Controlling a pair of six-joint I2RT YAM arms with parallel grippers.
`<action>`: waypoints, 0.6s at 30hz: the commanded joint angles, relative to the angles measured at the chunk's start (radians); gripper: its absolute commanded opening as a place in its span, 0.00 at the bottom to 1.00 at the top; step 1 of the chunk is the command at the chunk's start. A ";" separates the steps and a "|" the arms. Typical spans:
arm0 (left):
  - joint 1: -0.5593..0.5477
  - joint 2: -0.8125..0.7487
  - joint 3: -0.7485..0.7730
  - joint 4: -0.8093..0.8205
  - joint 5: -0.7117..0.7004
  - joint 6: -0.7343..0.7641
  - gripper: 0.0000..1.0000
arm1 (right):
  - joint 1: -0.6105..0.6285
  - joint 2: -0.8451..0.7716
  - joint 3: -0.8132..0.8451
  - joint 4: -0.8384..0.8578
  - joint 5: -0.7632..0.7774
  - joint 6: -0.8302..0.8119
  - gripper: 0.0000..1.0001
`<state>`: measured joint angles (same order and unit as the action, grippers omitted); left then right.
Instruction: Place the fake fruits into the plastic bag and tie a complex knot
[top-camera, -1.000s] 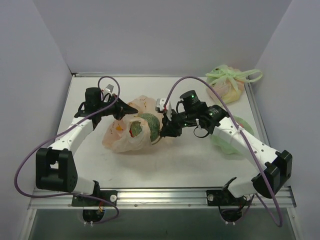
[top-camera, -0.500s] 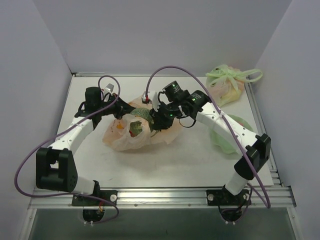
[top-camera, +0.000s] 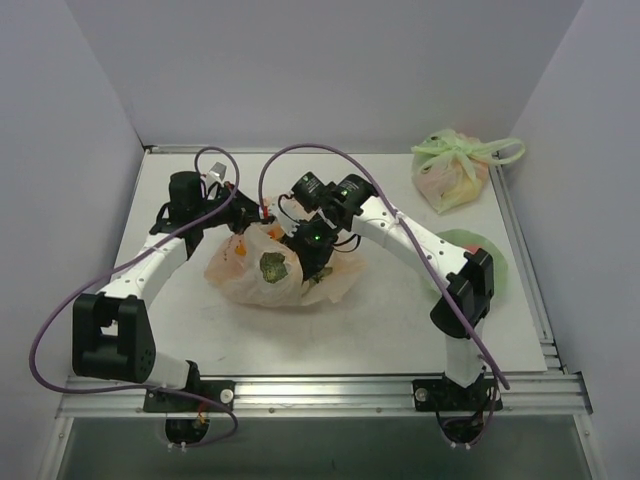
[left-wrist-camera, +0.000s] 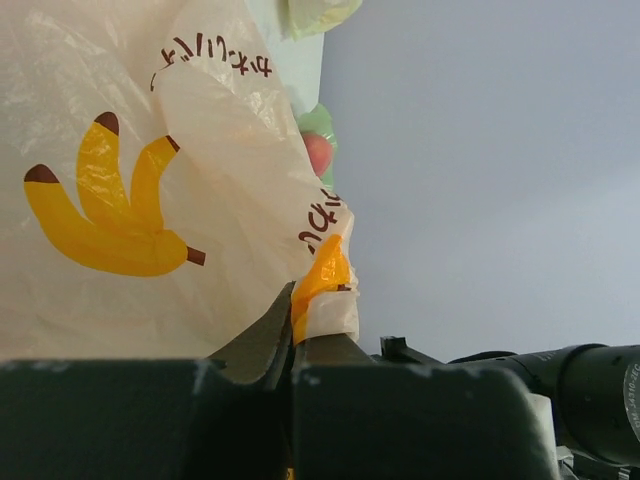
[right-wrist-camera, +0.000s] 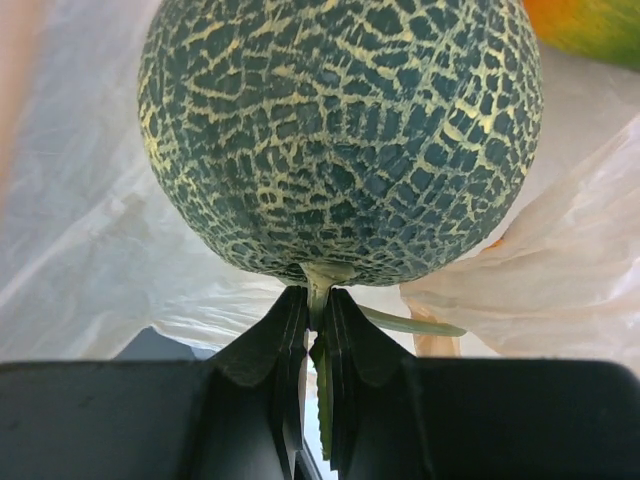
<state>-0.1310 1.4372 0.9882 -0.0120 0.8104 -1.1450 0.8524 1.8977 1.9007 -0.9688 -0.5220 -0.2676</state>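
Item one, the plastic bag (top-camera: 240, 282): peach film printed with yellow bananas (left-wrist-camera: 100, 215), lying crumpled a little to 9 o'clock of the table's (top-camera: 380, 320) centre, its mouth gaping upward. Inside that mouth the dark green bumpy fruit (top-camera: 272, 266) is sitting, round and netted with pale yellow lines in the right wrist view, with film spreading behind it on both sides. A small orange piece (top-camera: 238, 252) is showing through the film at about 10 o'clock of the round fruit, and a yellow-green and orange piece (right-wrist-camera: 590, 25) is peeking in at 1 o'clock of it in the right wrist view. Right gripper (right-wrist-camera: 318, 300): reaching into the bag from 2 o'clock, fingers pinched together on the fruit's short stem (right-wrist-camera: 318, 278), so the fruit is hanging off the fingertips. Left gripper (left-wrist-camera: 295, 320): at the bag's 11 o'clock rim, jaws closed on a bunched fold of the film's edge and pulling it taut. Further out: a plain light green film sheet (top-camera: 492, 262) lying flat at 3 o'clock, partly under the right arm; a pale green bag (top-camera: 452, 172) with green handles, tied off, resting well apart at 1 o'clock near the table's far corner.
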 joint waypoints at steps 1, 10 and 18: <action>-0.001 0.003 -0.002 0.073 0.018 -0.016 0.00 | -0.019 0.006 0.070 -0.056 0.042 0.022 0.02; 0.002 0.009 -0.022 0.107 0.021 -0.055 0.00 | -0.148 -0.070 0.087 0.257 -0.030 0.254 0.82; 0.010 0.003 -0.026 0.107 0.033 -0.050 0.00 | -0.266 -0.196 -0.031 0.289 -0.165 0.251 0.84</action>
<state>-0.1284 1.4433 0.9607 0.0414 0.8211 -1.1976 0.6300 1.8008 1.9217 -0.6891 -0.6113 -0.0364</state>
